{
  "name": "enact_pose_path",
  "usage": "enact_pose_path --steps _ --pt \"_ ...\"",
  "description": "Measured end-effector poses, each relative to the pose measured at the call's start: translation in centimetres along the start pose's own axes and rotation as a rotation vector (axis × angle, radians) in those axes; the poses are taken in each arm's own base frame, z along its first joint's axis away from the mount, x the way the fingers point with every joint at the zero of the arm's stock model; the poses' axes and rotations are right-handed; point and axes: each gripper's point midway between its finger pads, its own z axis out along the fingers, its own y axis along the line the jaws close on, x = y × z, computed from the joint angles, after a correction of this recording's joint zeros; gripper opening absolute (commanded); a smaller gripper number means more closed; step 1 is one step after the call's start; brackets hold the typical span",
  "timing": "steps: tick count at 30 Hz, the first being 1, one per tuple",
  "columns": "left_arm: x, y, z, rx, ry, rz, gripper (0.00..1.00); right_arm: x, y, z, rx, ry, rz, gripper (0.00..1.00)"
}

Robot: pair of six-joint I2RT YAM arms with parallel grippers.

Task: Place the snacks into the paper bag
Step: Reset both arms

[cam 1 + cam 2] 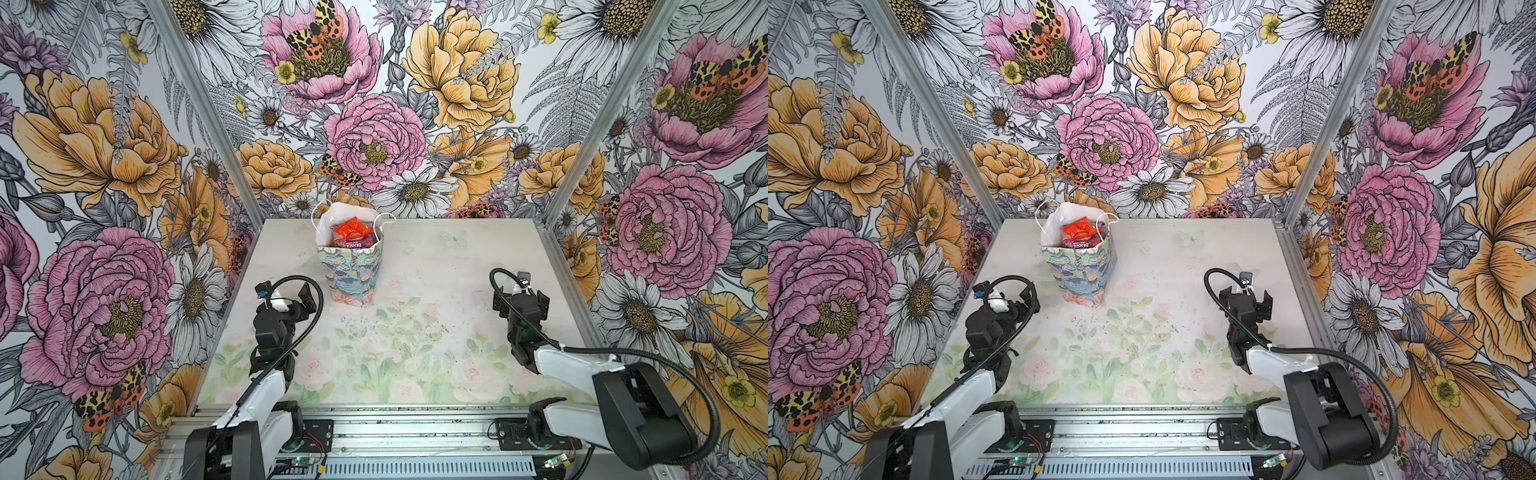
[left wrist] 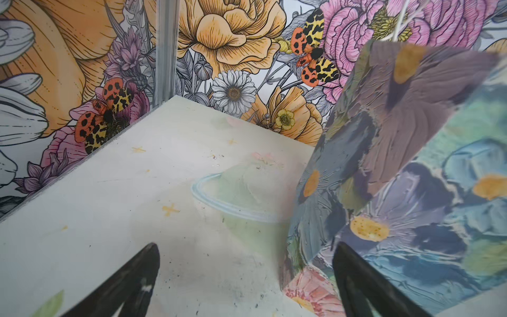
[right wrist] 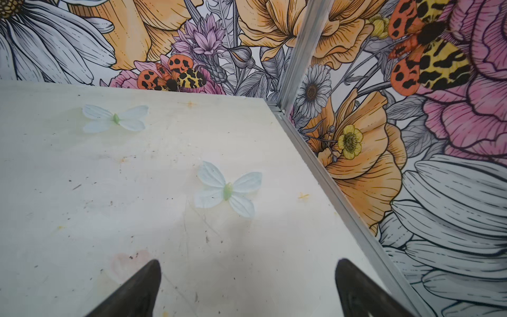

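Observation:
The paper bag (image 1: pixel 348 272) (image 1: pixel 1082 272) stands upright at the back left of the table, its mouth open. Inside it, snacks show in both top views: a red-orange packet (image 1: pixel 349 229) (image 1: pixel 1076 230) on top and a purple Berries packet (image 1: pixel 358 244) (image 1: pixel 1084 245) under it; any others are hidden. My left gripper (image 1: pixel 286 293) (image 1: pixel 1008 294) is open and empty, just in front and to the left of the bag. In the left wrist view the bag (image 2: pixel 411 164) fills one side, close by one finger of the open gripper (image 2: pixel 247 247). My right gripper (image 1: pixel 520 294) (image 1: pixel 1246 297) (image 3: pixel 248 260) is open and empty over bare table at the right.
The table (image 1: pixel 415 332) has a pale flower print with dark specks. Flower-printed walls close it in on three sides, with metal posts (image 1: pixel 552 216) at the back corners. A metal rail (image 1: pixel 395 432) runs along the front edge. Flat printed butterflies (image 3: pixel 227 189) lie under the right gripper.

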Motion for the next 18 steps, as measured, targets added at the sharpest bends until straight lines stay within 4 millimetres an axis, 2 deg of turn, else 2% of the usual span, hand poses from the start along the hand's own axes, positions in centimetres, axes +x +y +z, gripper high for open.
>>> enact_pose_path --steps 2,6,12,18 --pt "0.9 0.3 1.0 -0.003 0.015 0.021 0.99 0.7 -0.1 0.9 -0.005 -0.011 0.003 1.00" --pt "2.0 0.7 2.4 -0.008 0.037 0.059 0.99 0.2 -0.2 1.9 -0.036 -0.066 0.044 1.00" --pt "0.4 0.0 3.9 0.028 -0.035 0.114 0.99 -0.4 0.4 2.2 -0.101 -0.125 0.073 1.00" --pt "3.0 0.3 5.3 0.032 0.011 0.147 0.99 -1.5 0.7 2.8 -0.110 -0.139 0.081 1.00"
